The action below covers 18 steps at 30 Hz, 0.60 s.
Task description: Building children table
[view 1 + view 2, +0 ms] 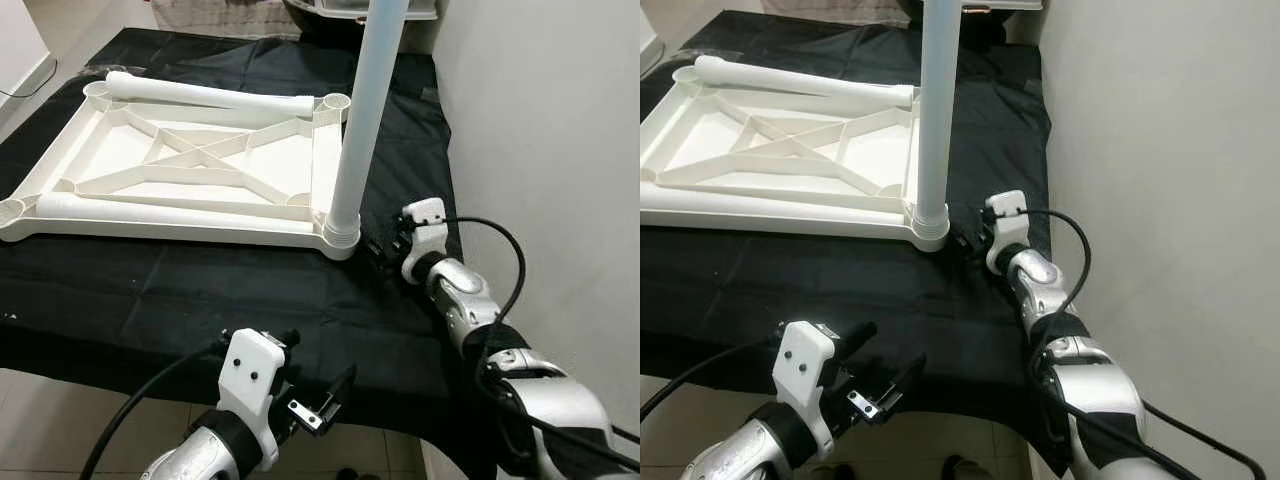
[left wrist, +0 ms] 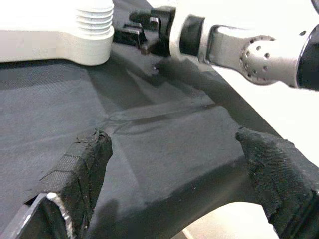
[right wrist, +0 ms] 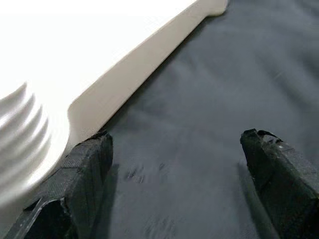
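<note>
I see the white tabletop (image 1: 190, 165) upside down on the black cloth (image 1: 150, 290), one leg (image 1: 365, 110) upright at its 4 o'clock corner. My right end effector (image 1: 385, 245), fingers spread and empty, sits just beside it; left end effector (image 1: 325, 400) gapes empty at 6 o'clock. Two loose legs (image 1: 210, 95) lie on the frame.

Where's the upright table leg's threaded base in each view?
Left eye view: threaded base at the tabletop's near right corner, centre of picture.
Right eye view, left of centre.
Left wrist view, top left.
Right wrist view: blurred ridges, left edge.
Shared landmark: black cloth.
</note>
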Motion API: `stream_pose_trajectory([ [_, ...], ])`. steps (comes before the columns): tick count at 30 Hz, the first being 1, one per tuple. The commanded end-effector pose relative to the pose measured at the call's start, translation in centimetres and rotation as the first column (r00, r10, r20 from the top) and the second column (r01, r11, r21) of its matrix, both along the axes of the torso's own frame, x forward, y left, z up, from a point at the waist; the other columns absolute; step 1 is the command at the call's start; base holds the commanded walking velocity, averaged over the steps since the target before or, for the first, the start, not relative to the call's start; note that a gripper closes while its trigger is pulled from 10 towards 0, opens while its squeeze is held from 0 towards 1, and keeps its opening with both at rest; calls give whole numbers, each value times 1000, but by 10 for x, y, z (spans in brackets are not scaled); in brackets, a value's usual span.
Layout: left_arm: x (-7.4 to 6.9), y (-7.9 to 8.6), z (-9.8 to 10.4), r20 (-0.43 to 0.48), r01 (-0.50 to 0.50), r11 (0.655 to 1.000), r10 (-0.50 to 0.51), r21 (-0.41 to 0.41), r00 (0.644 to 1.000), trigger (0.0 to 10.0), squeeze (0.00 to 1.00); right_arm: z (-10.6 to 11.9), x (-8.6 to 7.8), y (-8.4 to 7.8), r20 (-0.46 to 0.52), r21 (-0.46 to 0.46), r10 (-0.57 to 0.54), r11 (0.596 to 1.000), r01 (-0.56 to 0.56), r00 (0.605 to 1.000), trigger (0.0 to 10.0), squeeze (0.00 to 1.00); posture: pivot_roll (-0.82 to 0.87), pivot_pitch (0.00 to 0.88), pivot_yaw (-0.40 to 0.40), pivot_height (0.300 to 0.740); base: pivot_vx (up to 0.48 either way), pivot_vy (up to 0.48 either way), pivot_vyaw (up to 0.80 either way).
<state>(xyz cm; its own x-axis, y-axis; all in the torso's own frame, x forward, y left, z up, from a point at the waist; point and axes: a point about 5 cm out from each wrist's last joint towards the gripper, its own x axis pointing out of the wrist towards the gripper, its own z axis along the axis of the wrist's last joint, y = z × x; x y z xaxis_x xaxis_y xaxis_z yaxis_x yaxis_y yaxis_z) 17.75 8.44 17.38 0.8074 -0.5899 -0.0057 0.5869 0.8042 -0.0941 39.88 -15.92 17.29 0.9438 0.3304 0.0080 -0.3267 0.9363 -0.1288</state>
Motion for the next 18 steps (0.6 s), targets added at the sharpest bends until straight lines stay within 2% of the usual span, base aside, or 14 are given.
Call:
stream_pose_trajectory([
  [1, -1, 1, -5, -27, 2, 1000, -1, 11, 1000, 10000, 0, -1, 1, 0, 6, -56, -43, 998, 43, 999, 10000, 0, 265, 254, -73, 740, 0, 0, 0],
  [5, 0, 0, -5, -25, 3, 1000, -2, 11, 1000, 10000, 0, 4, 3, 4, 21, -55, -40, 998, 41, 999, 10000, 0, 265, 255, -76, 740, 0, 0, 0],
  [8, 0, 0, -4, -25, 2, 1000, -2, 11, 1000, 10000, 0, 4, 1, 18, 7, -1, 98, 995, -98, 995, 10000, 0, 263, 256, -79, 740, 0, 0, 0],
  [9, 0, 0, -4, -25, 2, 1000, -2, 11, 1000, 10000, 0, 4, 1, 18, 7, -1, 98, 995, -98, 995, 10000, 0, 263, 256, -79, 740, 0, 0, 0],
  [10, 0, 0, -4, -24, 2, 1000, -2, 11, 1000, 10000, 0, 1, -2, 25, -6, 14, 180, 984, -180, 984, 10000, 0, 263, 256, -78, 740, 0, 0, 0],
  [11, 0, 0, -4, -24, 2, 1000, -2, 11, 1000, 10000, 0, 1, -2, 25, -6, 14, 180, 984, -180, 984, 10000, 0, 263, 256, -78, 740, 0, 0, 0],
  [12, 0, 0, -4, -24, 1, 1000, -1, 11, 1000, 10000, 0, -2, -5, 32, -18, 21, 255, 967, -255, 967, 10000, 0, 260, 256, -81, 740, 0, 0, 0],
  [13, 0, 0, -4, -24, 1, 1000, -1, 11, 1000, 10000, 0, -2, -5, 32, -18, 21, 255, 967, -255, 967, 10000, 0, 260, 256, -81, 740, 0, 0, 0],
  [14, 0, 0, -4, -23, 1, 1000, -1, 11, 1000, 10000, 0, -6, -9, 38, -30, 25, 334, 942, -333, 942, 10000, 0, 260, 257, -81, 740, 0, 0, 0],
  [15, 0, 0, -4, -23, 1, 1000, -1, 11, 1000, 10000, 0, -6, -9, 38, -30, 25, 334, 942, -333, 942, 10000, 0, 260, 257, -81, 740, 0, 0, 0],
  [16, 1, 0, -4, -22, 1, 1000, -1, 12, 1000, 10000, 0, -8, -12, 44, -38, 21, 394, 919, -394, 918, 10000, 0, 260, 257, -81, 740, 0, 0, 0],
  [17, 1, 0, -4, -22, 1, 1000, -1, 12, 1000, 10000, 0, -8, -12, 44, -38, 21, 394, 919, -394, 918, 10000, 0, 260, 257, -81, 740, 0, 0, 0],
  [18, 1, 0, -4, -20, 1, 1000, -1, 13, 1000, 10000, 0, -8, -14, 49, -38, 8, 448, 894, -448, 893, 10000, 0, 259, 254, -80, 740, 0, 0, 0],
])
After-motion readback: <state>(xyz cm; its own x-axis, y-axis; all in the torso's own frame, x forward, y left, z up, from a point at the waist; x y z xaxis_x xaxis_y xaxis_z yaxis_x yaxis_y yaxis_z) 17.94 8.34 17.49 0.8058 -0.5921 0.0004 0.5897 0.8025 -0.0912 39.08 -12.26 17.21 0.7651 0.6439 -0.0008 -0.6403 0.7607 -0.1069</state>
